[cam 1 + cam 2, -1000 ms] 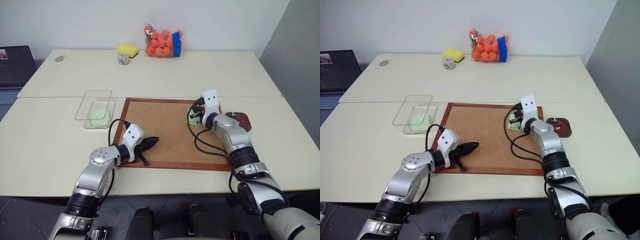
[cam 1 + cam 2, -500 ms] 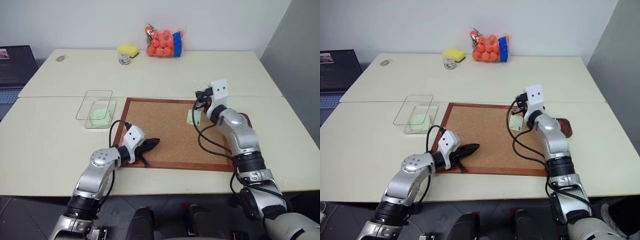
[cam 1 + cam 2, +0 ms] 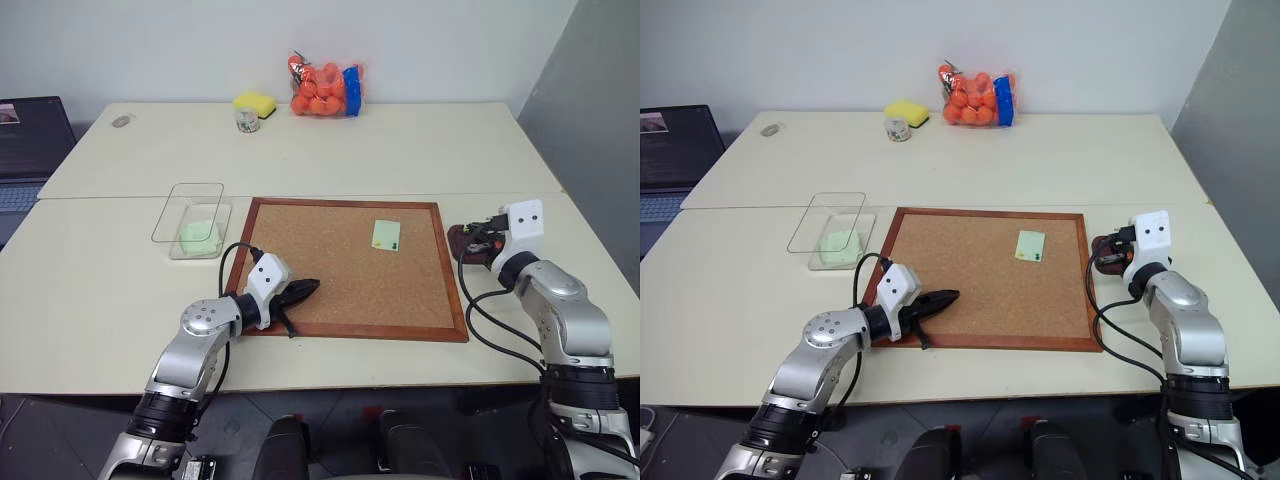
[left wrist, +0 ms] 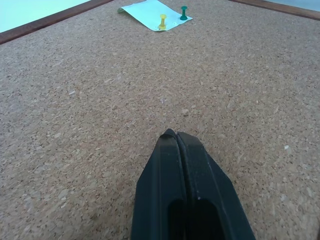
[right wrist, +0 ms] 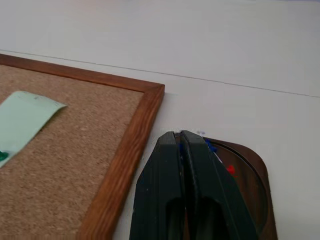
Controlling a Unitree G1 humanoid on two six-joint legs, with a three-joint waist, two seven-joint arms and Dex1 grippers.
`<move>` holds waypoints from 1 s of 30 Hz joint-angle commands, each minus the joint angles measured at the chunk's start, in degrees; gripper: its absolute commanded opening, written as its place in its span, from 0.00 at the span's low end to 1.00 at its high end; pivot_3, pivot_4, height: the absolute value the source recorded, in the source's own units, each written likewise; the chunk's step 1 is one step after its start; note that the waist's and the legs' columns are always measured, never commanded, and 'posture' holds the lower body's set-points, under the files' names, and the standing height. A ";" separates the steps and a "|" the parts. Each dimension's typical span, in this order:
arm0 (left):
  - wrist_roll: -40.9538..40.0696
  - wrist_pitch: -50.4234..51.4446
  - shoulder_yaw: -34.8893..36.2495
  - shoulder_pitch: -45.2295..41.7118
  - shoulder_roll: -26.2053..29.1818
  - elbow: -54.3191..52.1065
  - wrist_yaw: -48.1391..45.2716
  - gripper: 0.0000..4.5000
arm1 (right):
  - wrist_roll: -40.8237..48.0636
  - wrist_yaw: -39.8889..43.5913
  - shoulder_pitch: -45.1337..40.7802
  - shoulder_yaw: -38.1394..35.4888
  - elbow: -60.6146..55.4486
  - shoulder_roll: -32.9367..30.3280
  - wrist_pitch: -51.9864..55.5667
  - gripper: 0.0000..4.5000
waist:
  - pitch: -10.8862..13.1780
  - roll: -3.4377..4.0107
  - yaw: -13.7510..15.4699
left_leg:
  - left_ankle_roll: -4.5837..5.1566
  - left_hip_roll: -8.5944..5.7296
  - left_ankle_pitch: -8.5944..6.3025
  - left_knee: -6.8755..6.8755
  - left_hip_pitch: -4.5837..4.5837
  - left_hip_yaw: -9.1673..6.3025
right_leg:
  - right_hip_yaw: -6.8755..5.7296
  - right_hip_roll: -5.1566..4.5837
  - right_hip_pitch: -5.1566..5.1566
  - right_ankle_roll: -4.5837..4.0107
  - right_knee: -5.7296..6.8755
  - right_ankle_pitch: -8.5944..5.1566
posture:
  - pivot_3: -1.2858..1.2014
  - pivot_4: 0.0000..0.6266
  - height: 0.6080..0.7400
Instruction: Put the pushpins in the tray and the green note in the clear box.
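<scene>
A cream tabletop (image 3: pixel 330 160) carries a speckled tan corkboard (image 3: pixel 340 275) in a reddish-brown wooden frame. On the cork lies a pale yellow-green note (image 3: pixel 386 234) with a yellow pushpin (image 4: pixel 162 20) and a green pushpin (image 4: pixel 184 12) on it. A dark reddish-brown tray (image 5: pixel 247 190) holds red and blue pushpin heads. A colourless clear box (image 3: pixel 192 218) contains a mint-green pad (image 3: pixel 199 237). At the far edge sit a yellow sponge (image 3: pixel 254 101) and a bag of orange balls (image 3: pixel 323 87) with a blue label. Both end effectors, left (image 4: pixel 176 137) and right (image 5: pixel 178 137), have black fingers.
</scene>
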 commanded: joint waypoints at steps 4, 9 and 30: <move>1.09 0.51 -2.12 0.37 -0.09 2.04 -0.91 0.00 | -0.80 -1.20 -1.55 -1.39 1.48 -1.41 -0.45 0.21 | 0.00 0.00 0.08 | 0.00 -0.02 0.00 0.00 -0.02 0.01 | 0.01 0.00 0.00 0.00 -0.02 0.00 | 0.52 0.24 1.00; 1.11 0.29 -2.02 0.27 -0.20 2.24 -0.90 0.00 | -1.38 -1.23 -1.22 -1.04 1.01 -2.15 -1.19 0.38 | 0.00 0.00 0.08 | 0.00 -0.01 0.00 0.00 -0.02 0.00 | 0.01 0.00 0.00 0.01 -0.02 0.00 | 0.52 0.24 1.00; 1.28 -0.59 -1.77 -0.31 -0.20 3.25 -1.12 0.00 | 2.39 8.45 2.17 9.47 -10.85 0.93 -5.26 0.38 | -0.03 0.04 0.10 | 0.00 -0.01 0.00 0.02 -0.02 -0.03 | -0.02 0.00 0.01 0.03 -0.02 0.01 | 0.52 0.24 1.00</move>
